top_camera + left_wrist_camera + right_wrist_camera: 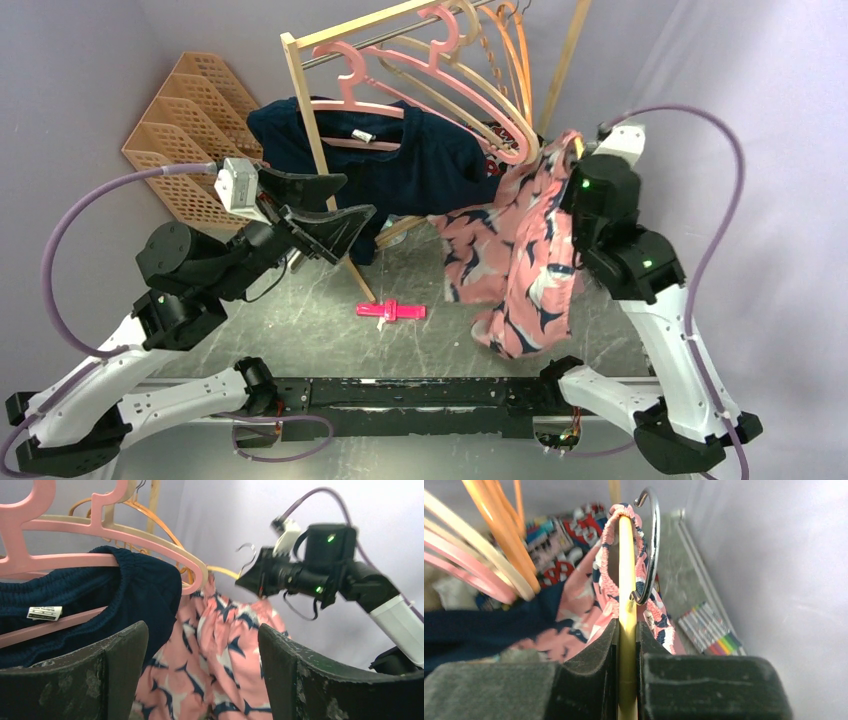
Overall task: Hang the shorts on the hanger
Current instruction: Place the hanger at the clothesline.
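The salmon-pink shorts (520, 260) with navy and white shapes hang in the air at centre right. Their elastic waistband (609, 545) is looped over the arm of the pale yellow hanger (626, 570), beside its silver hook (653, 540). My right gripper (627, 625) is shut on the hanger's yellow bar and holds it up. In the left wrist view the hanger (222, 571) pokes out of the right gripper (245, 582) above the shorts (215, 655). My left gripper (201, 630) is open with nothing in it, a short way from the shorts, which show between its fingers. From above, the left gripper (335, 215) is left of the shorts.
A wooden clothes rack (320, 150) carries pink hangers (400, 80), orange and beige ones, and a navy garment (420, 160). A pink clip (390, 310) lies on the table. Orange lattice organisers (190, 130) stand at back left. A marker pack (711, 630) lies by the right wall.
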